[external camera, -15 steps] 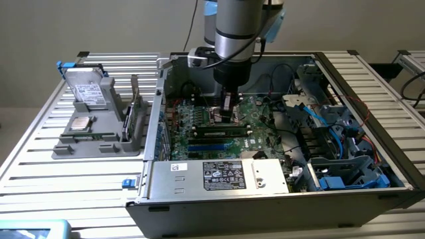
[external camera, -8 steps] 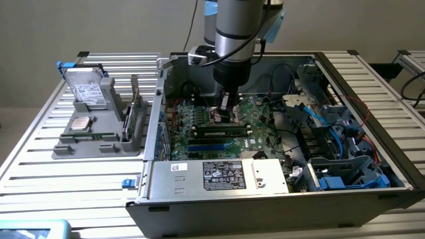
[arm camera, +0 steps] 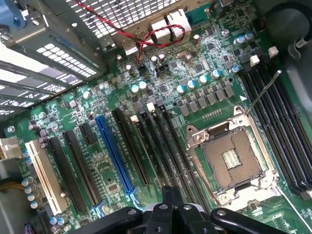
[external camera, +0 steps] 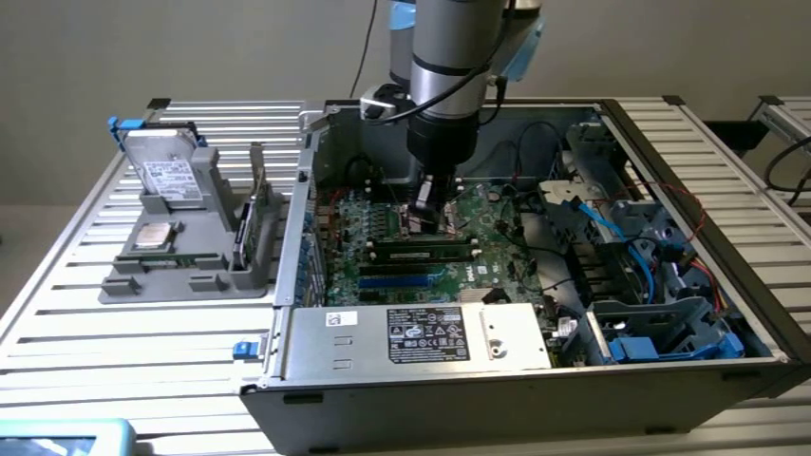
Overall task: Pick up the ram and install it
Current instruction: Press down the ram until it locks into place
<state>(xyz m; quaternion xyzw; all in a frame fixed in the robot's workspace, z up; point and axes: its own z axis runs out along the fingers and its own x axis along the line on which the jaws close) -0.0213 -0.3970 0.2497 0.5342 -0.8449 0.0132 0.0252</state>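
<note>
My gripper (external camera: pixel 424 214) hangs inside the open computer case, low over the green motherboard (external camera: pixel 488 204) near its empty processor socket (arm camera: pixel 233 161). Its dark fingers (arm camera: pixel 170 197) are pressed together with nothing between them. A long narrow ram stick with a pale label (external camera: pixel 419 255) lies along the memory slots, just in front of the gripper and apart from it. Another thin green board (external camera: pixel 260 223) stands on edge in the grey fixture (external camera: pixel 190 280) at the exterior view's left, outside the case.
The case walls (external camera: pixel 507 366) enclose the board. Blue and black cables (external camera: pixel 595 223) and drive cages crowd the exterior view's right. The fixture also holds a silver hard drive (external camera: pixel 169 176) and a small square chip (external camera: pixel 155 235). Red wires (arm camera: pixel 146 36) cross the rear ports.
</note>
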